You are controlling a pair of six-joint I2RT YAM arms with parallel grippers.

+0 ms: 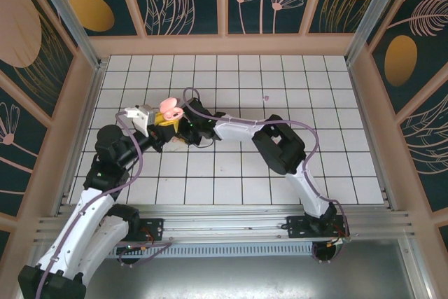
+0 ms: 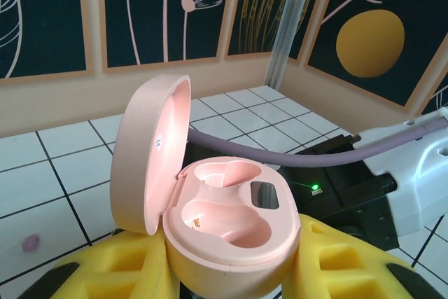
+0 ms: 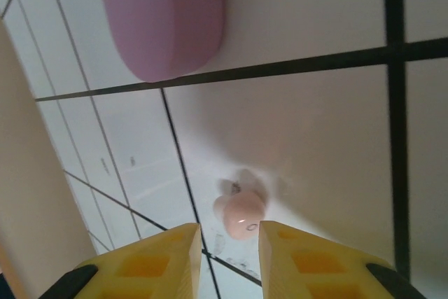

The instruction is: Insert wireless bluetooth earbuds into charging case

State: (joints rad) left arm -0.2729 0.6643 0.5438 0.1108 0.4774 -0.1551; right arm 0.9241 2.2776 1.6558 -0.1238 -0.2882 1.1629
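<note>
My left gripper (image 2: pixel 234 271) is shut on the base of a pale pink charging case (image 2: pixel 231 229), held upright above the tiles. The case's lid (image 2: pixel 150 152) is swung open and both wells are empty. From above, the case (image 1: pixel 168 108) sits at the tip of the left gripper (image 1: pixel 162 122). My right gripper (image 3: pixel 229 232) is low over the tiles, open by a narrow gap. A pale pink earbud (image 3: pixel 241 216) lies on the tile at its tips, against the right-hand finger.
A purple cable loops above the right gripper. The right arm (image 1: pixel 280 145) reaches across the middle toward the left gripper, its cable (image 2: pixel 294 157) passing just behind the pink case. A tiny purple bit (image 1: pixel 264 97) lies farther back.
</note>
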